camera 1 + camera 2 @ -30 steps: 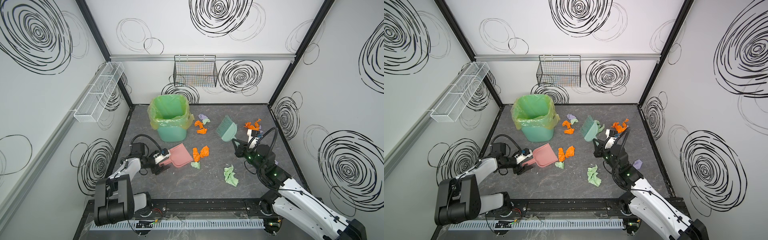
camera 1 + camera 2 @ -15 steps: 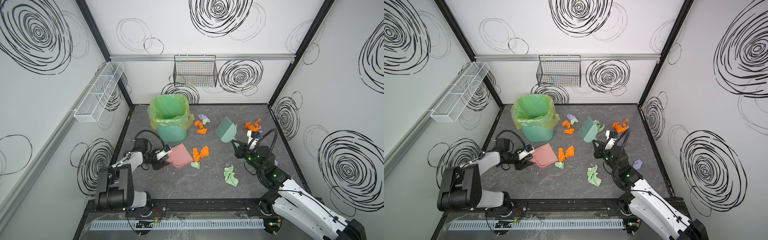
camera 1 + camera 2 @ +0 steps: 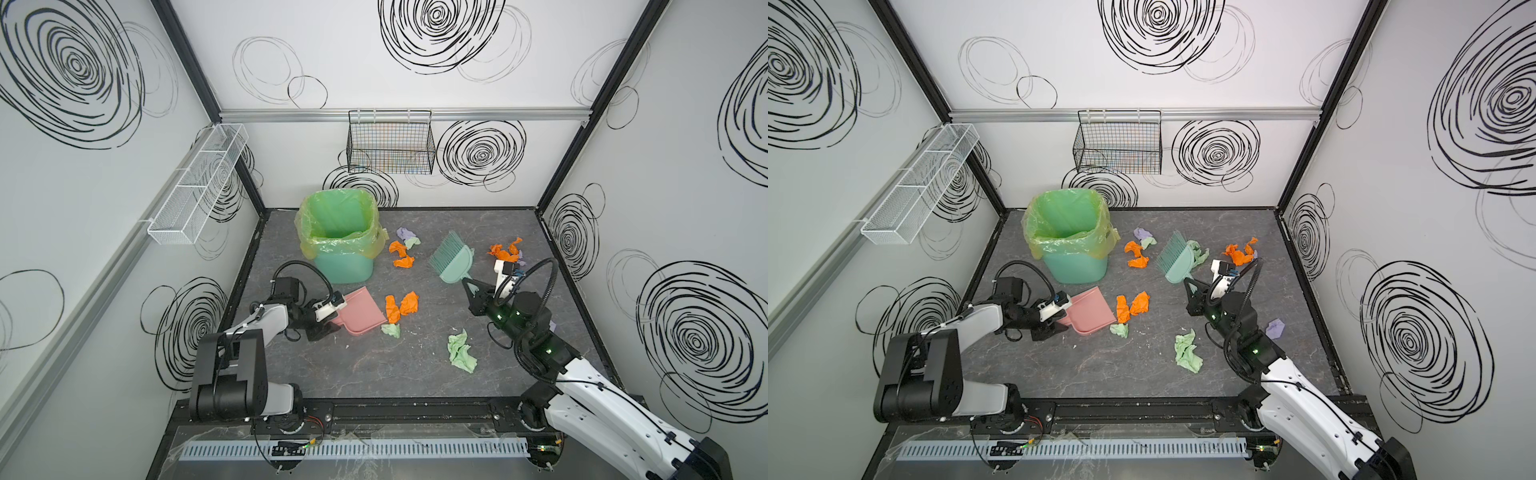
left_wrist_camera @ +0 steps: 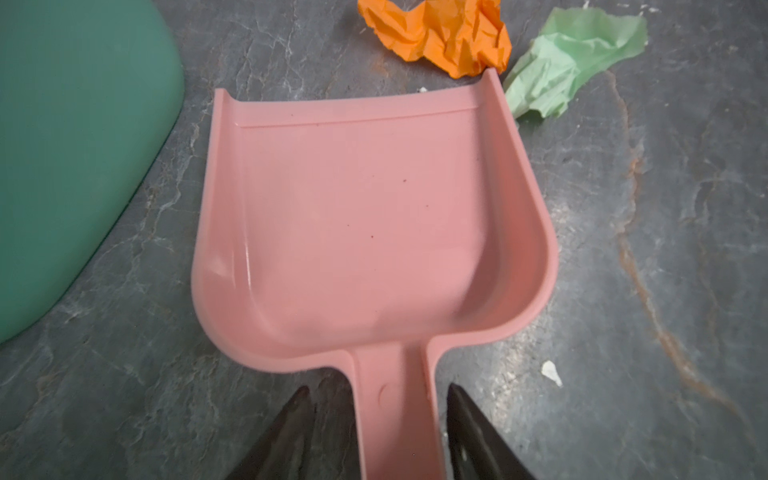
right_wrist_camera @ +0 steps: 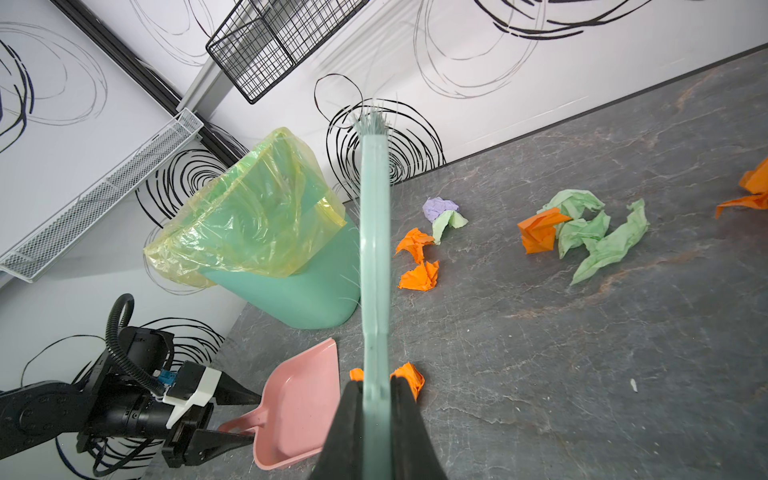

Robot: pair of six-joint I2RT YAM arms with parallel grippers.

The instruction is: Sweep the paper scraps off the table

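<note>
Left jaws, in a top view, straddle the dustpan (image 3: 361, 313) handle; paper scraps (image 3: 401, 305) lie on the table (image 3: 374, 374) off the dustpan's lip. Left wrist: jaws spread, handle unclamped. Right wrist: right jaws pinch the brush (image 5: 375, 249); scraps look feather-light and soft, so push, don't grip.

Pink dustpan (image 3: 361, 315), teal brush (image 3: 455, 262), orange, pale green, lilac paper scraps (image 3: 401, 305), grey veined table (image 3: 353, 374) (walls (image 3: 374, 62) black-scribbled white)

The left arm reaches low and forward. The left gripper (image 4: 378, 395) stands parted, with the dustpan (image 4: 374, 216) handle between its fingers and a gap on each side. The right arm is bent and raised, and the right gripper (image 5: 376, 386) is clamped on the brush (image 5: 374, 228) handle.
</note>
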